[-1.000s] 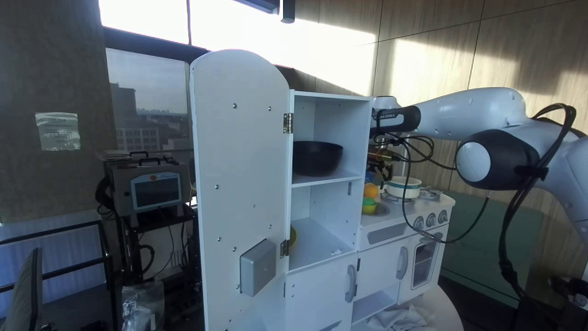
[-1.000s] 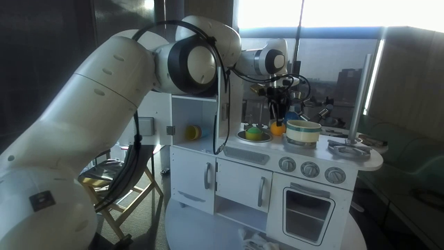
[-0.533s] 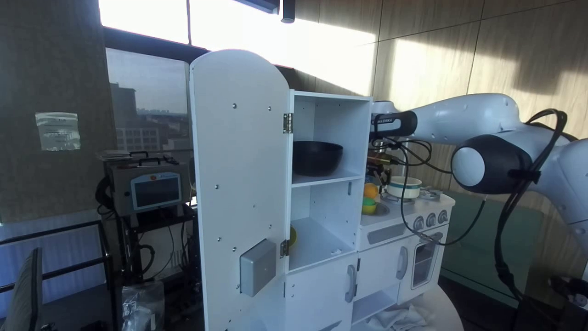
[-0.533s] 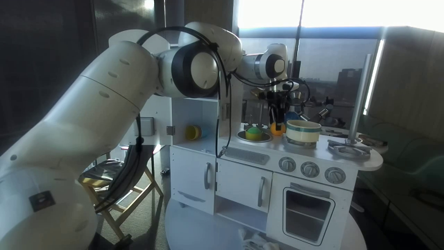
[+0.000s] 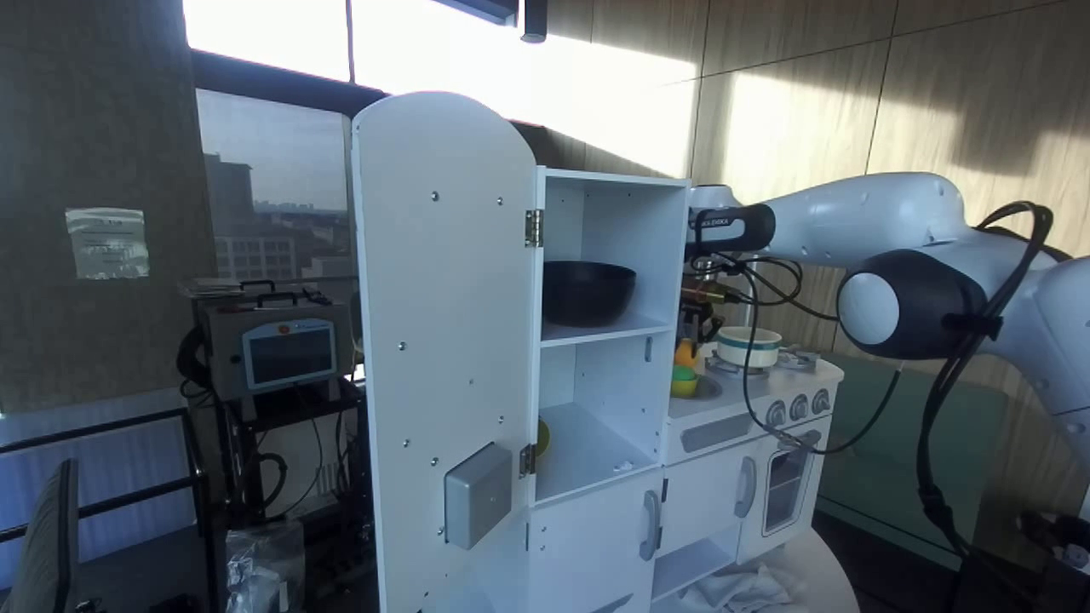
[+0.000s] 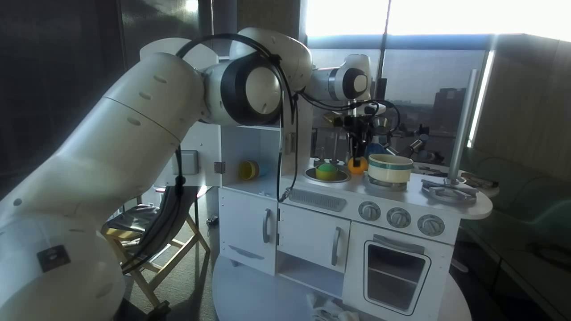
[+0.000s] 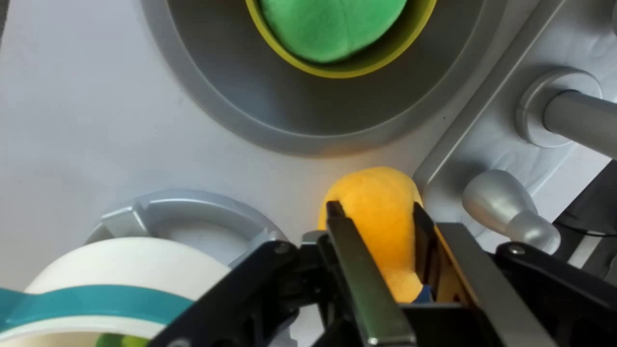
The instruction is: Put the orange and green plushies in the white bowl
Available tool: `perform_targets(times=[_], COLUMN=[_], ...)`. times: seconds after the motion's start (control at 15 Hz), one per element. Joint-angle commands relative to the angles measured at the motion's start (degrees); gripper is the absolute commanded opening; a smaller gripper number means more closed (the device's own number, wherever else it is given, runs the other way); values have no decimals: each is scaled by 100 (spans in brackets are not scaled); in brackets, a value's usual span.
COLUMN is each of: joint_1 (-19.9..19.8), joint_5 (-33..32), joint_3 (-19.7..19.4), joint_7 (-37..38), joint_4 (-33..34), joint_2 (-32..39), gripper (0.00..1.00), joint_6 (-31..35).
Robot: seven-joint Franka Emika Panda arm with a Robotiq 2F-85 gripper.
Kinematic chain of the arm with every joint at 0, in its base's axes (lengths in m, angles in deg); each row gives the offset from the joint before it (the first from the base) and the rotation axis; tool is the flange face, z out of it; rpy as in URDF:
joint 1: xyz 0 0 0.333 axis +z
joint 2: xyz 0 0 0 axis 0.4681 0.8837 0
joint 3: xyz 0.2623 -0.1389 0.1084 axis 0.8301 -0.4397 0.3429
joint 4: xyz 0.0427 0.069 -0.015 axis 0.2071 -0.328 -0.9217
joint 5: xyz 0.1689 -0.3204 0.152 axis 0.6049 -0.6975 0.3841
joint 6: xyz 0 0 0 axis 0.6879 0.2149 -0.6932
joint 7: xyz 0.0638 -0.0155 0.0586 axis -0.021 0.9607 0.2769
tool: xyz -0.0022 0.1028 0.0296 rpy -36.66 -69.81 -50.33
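One rounded, matte orange plushie [image 7: 380, 212] between fingers [image 7: 365, 282]

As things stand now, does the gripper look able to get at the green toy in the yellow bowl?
Probably not at once: the gripper seems closed on the orange toy. Once free, likely yes: the green toy lies in the yellow bowl with nothing seen covering its top.

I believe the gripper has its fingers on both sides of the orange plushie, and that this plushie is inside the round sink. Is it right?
Not fully. The wrist view shows the orange plushie outside the rim of the round sink; it is the yellow cup that sits inside. The rest is right: the gripper has its fingers on both sides of the plushie.
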Motion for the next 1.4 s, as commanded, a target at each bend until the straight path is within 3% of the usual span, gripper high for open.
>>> perform_targets(times=[0.0,0.13,0.33,0.87,1.2,1.33], joint_1=[17,33,52,-16,0,33], joint_5=[2,-42,-152,-431,-732,-785], joint_3=[-7,-11,-50,-286,-463,-471], joint_7=[48,-43,-79,-1,136,197], joint_4=[-39,-135,-251,-740,-1281,-1453], joint_2=[-128,-284,-575,-1596,-1818,-1724], gripper=[15,11,17,17,16,16], joint_6=[-91,-109,-242,-559,-409,4])
